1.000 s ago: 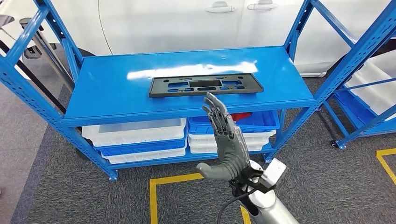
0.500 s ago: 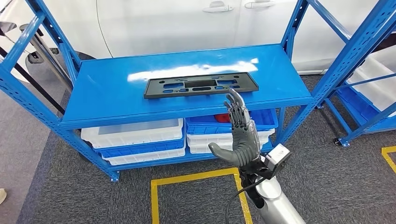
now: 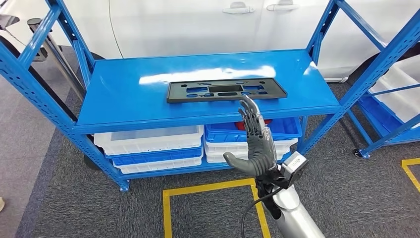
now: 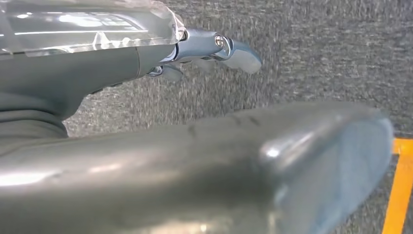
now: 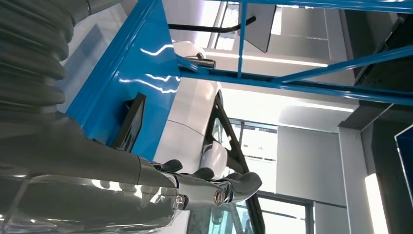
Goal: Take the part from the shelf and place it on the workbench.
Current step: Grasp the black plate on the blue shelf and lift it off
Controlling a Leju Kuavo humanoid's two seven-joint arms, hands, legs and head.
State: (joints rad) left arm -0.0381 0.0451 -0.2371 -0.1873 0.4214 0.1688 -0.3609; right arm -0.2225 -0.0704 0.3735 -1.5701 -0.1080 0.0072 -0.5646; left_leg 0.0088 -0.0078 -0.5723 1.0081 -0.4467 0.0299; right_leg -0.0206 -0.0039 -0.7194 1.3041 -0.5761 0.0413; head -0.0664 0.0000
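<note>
A flat black rectangular part (image 3: 227,90) with several cut-outs lies on the top board of the blue shelf (image 3: 124,99). My right hand (image 3: 255,141) is raised in front of the shelf's front edge, just below the part's right half. Its fingers point up and its thumb sticks out sideways; it is open, holds nothing and stays clear of the part. In the right wrist view the fingers (image 5: 219,187) stretch out beside the shelf board (image 5: 141,73), with the part's edge (image 5: 130,122) beyond them. My left hand (image 4: 214,48) hangs over grey carpet, holding nothing.
White and blue bins (image 3: 148,144) are stacked on the lower shelf level, one blue bin (image 3: 282,128) with something red in it. A second blue rack (image 3: 391,94) stands at the right. A white car (image 3: 208,25) is behind the shelf. Yellow tape (image 3: 166,208) marks the carpet.
The whole picture has shifted a little, so the camera moved. My right hand has gone from below the part's middle towards its right half, still raised and open.
</note>
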